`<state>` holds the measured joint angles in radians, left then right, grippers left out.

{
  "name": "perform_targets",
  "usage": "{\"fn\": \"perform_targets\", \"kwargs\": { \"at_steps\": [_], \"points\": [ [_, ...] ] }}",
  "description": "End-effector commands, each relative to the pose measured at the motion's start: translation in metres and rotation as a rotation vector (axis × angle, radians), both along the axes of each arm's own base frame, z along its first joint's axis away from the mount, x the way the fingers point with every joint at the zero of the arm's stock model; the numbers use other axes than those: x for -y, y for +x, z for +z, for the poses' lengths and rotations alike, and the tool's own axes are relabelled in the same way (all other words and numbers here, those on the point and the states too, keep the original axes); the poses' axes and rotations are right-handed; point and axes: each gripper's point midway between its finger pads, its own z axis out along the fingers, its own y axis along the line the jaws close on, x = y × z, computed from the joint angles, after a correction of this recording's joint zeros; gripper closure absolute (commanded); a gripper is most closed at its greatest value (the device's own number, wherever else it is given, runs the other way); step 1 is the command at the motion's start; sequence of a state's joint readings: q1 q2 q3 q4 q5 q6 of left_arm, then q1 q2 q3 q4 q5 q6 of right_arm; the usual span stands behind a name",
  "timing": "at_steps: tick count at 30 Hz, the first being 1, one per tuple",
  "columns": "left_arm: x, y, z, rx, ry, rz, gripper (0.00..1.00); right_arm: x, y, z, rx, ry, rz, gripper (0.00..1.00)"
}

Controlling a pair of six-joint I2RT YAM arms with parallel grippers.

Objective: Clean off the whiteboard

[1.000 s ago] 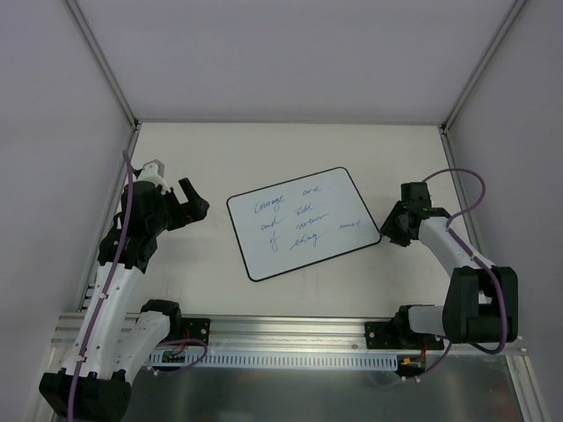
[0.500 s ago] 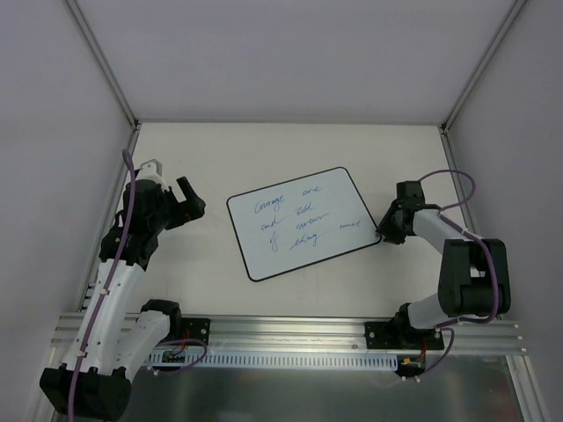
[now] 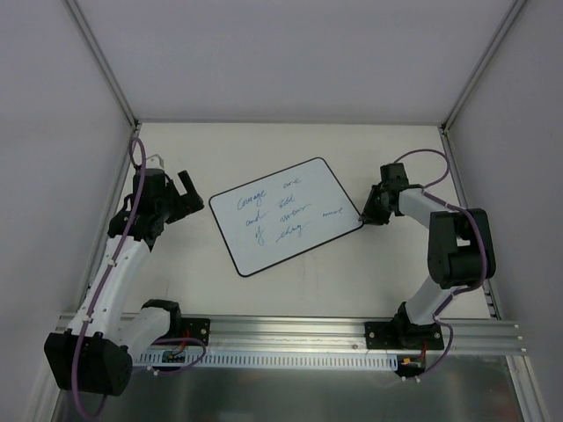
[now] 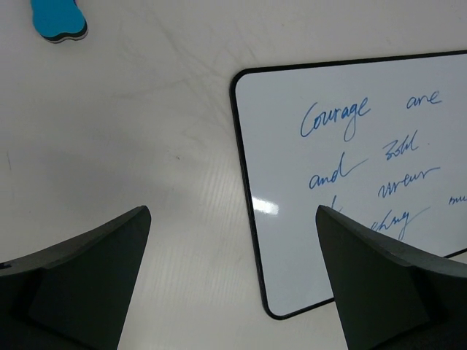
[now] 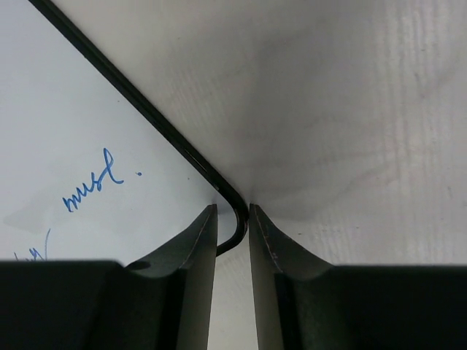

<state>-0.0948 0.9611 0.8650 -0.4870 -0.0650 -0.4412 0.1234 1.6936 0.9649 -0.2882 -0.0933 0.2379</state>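
Note:
The whiteboard (image 3: 283,215) lies tilted on the table with blue handwriting across it. My right gripper (image 3: 365,214) points down at its right corner. In the right wrist view the two fingers stand a narrow gap apart (image 5: 233,211), straddling the rounded black corner of the whiteboard (image 5: 73,146). One finger is over the white surface; the other finger (image 5: 266,248) touches the rim from outside. My left gripper (image 3: 189,198) hovers wide open (image 4: 232,215) over the table just left of the whiteboard (image 4: 365,182), holding nothing.
A small blue eraser (image 4: 60,20) lies on the table beyond the left gripper, at the top left of the left wrist view. Grey walls enclose the cream table (image 3: 264,145) on three sides. An aluminium rail (image 3: 290,338) runs along the near edge.
The right gripper has narrowed and moved left and away, and the whiteboard has slid left and away with it. The left arm has shifted slightly away, still wide open.

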Motion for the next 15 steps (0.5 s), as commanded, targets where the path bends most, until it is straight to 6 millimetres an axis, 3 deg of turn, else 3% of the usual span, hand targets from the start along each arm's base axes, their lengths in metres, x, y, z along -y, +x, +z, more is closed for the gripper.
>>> {"fn": "perform_targets", "kwargs": {
  "at_steps": [1,7,8,10,11,13,14,15],
  "points": [
    [-0.018,0.016,0.015,0.030,0.009,0.098,0.01,-0.014,0.008,0.010,0.035,0.047,0.046,0.73],
    [-0.071,0.041,-0.014,-0.096,0.062,0.258,0.01,-0.017,-0.002,0.011,0.031,0.060,0.059,0.72],
    [-0.080,0.046,-0.028,-0.147,0.078,0.275,0.01,-0.017,-0.003,0.010,0.029,0.055,0.064,0.72],
    [-0.101,0.058,-0.028,-0.163,0.091,0.321,0.01,-0.015,-0.007,0.008,0.023,0.051,0.062,0.71],
    [-0.109,0.064,-0.042,-0.213,0.102,0.328,0.02,-0.016,-0.009,0.007,0.021,0.055,0.063,0.71],
    [-0.125,0.079,-0.041,-0.218,0.099,0.348,0.05,-0.016,-0.012,0.005,0.017,0.049,0.067,0.71],
    [-0.130,0.084,-0.059,-0.270,0.098,0.339,0.07,-0.015,-0.014,0.003,0.012,0.043,0.069,0.71],
    [-0.131,0.089,-0.064,-0.283,0.078,0.326,0.09,-0.015,-0.015,0.003,0.009,0.043,0.069,0.71]
  ]
}}
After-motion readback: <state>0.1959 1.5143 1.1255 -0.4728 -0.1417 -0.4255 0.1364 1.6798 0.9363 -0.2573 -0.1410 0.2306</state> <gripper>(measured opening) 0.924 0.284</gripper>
